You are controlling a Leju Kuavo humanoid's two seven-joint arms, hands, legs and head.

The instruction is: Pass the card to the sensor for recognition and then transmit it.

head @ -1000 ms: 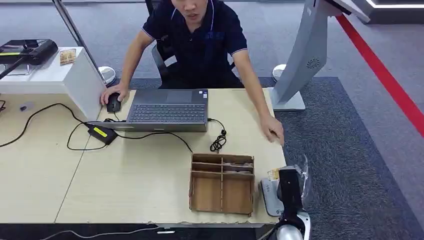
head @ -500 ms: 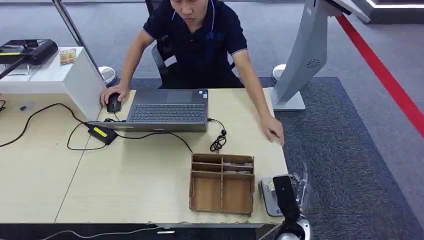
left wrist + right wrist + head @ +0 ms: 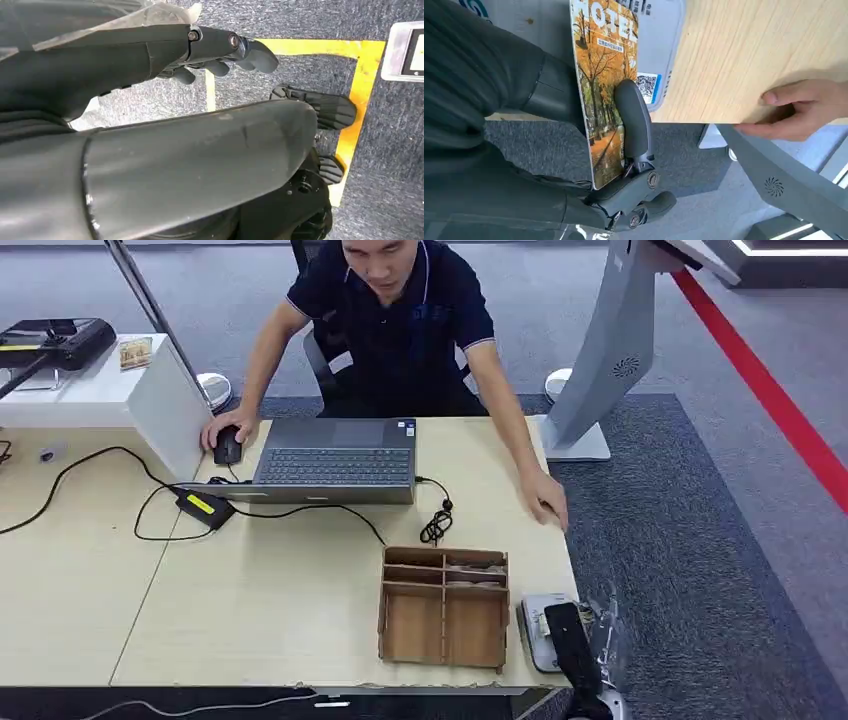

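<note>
The left hand (image 3: 225, 50) hangs beside the robot's body over grey carpet, fingers (image 3: 260, 52) loosely spread and holding nothing. On the light wooden bench (image 3: 280, 610), a dark grey laptop (image 3: 335, 460) sits at the far edge before a seated person, whose one hand (image 3: 545, 502) rests flat at the right edge. Nearer the front edge stands a brown compartmented wooden tray (image 3: 443, 605); its rear slots hold flat items too small to identify, and its larger front compartments appear empty. Just right of the tray, at the front right corner, lies the flat grey card sensor (image 3: 537, 625). The right hand (image 3: 624, 165) grips the orange autumn-scene hotel card (image 3: 604, 85) between thumb and fingers (image 3: 631, 120), directly at the sensor, the card's long axis running across the fingers, past the sensor's QR label. The right hand is therefore the working hand. Judged next: finish presenting the card, then pass it toward the person's hand, well apart along the right edge.
</note>
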